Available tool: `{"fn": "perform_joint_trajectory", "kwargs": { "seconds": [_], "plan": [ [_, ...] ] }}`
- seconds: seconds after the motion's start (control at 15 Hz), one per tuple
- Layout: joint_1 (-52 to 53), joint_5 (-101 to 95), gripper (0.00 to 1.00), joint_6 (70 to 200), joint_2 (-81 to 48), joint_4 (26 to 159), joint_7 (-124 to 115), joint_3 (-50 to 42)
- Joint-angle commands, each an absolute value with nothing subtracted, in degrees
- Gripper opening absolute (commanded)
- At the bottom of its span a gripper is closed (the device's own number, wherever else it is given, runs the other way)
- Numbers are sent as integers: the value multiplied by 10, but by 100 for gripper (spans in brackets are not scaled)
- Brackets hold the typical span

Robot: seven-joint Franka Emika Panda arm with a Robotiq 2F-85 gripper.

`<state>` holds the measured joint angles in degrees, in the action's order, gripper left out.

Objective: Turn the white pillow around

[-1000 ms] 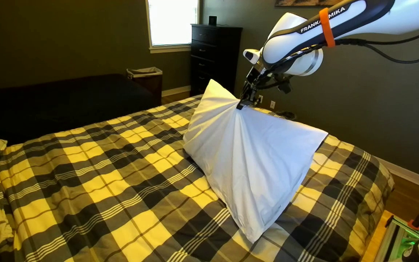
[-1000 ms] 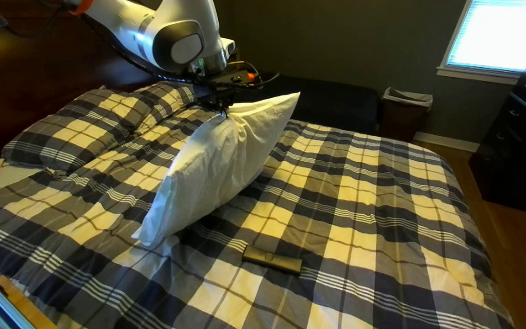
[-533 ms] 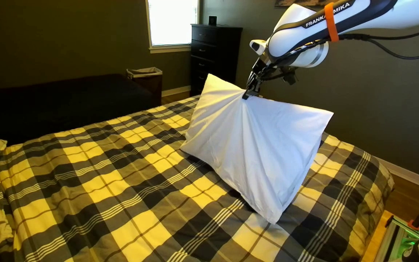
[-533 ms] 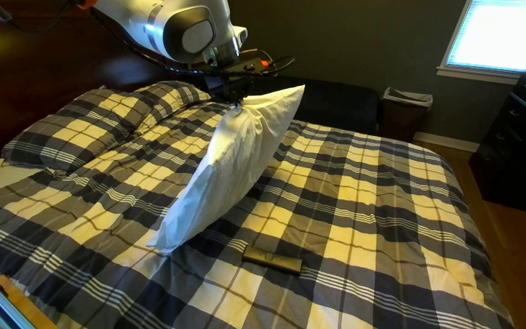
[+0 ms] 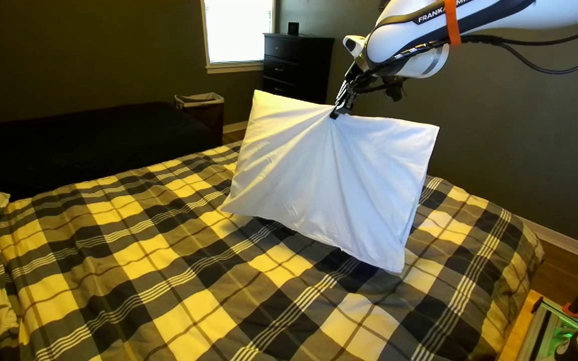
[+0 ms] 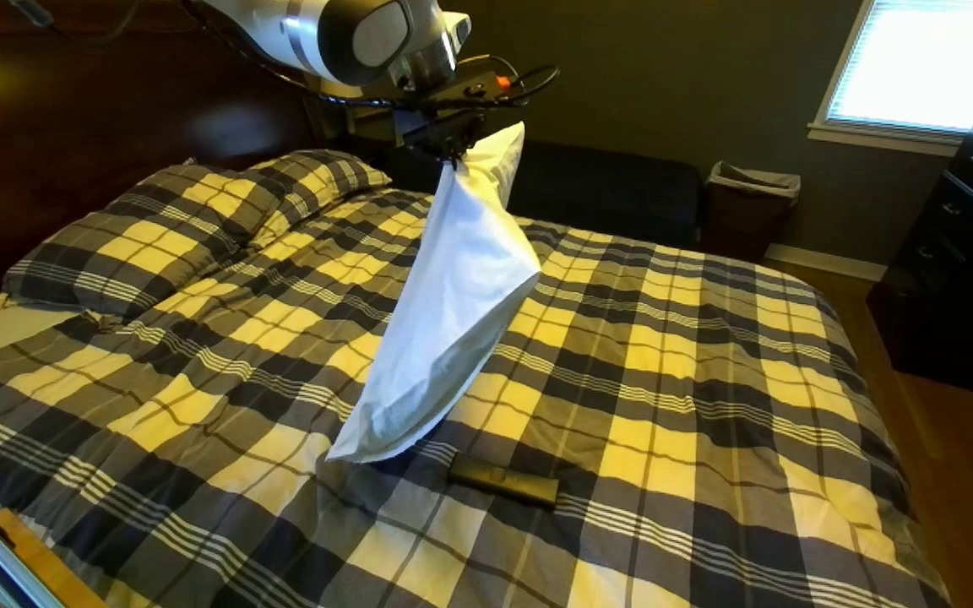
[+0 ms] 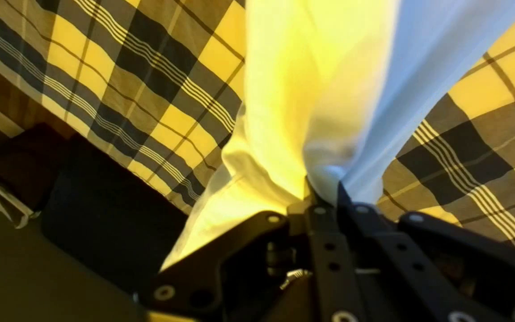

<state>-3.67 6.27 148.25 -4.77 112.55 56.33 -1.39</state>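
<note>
Nearest on the plaid bedspread [image 6: 706,507], in an exterior view, lies a dark slim bar [image 6: 503,481], perhaps a remote. Just beyond it and to the left, the white pillow [image 6: 436,329] hangs on a slant, its lowest corner toward the near left; whether that corner brushes the bedspread I cannot tell. In an exterior view the white pillow [image 5: 324,185] shows its broad face, with creases fanning down from the pinch.

I judge it light for its bulk, soft, floppy and hard to damage. The smooth case may slide if only a thin fold is caught, so a deep bunch is wise. The middle of a long edge looks like the right place: the ends balance there, whereas a corner hold would probably let the rest sag and drag through the turn.

The fingers [image 7: 322,226] are clamped on a bunch of the top edge, close to its middle, and point downward. Above them the arm [image 6: 267,29] reaches in from the left, so the load hangs beneath it. What remains, I think, is to complete the rotation and lower gently.

Farther off, at far left, lie plaid pillows [image 6: 132,236], well apart from it. Beyond the bedspread, toward the far right, stands a hamper [image 6: 740,224].
</note>
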Motion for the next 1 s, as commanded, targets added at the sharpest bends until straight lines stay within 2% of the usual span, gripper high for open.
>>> {"fn": "perform_joint_trajectory", "kwargs": {
  "seconds": [0.0,0.93],
  "plan": [
    [-44,77,1,1478,-78,1069,518,-15],
    [-66,34,1,1465,-195,937,465,-3]
  ]
}}
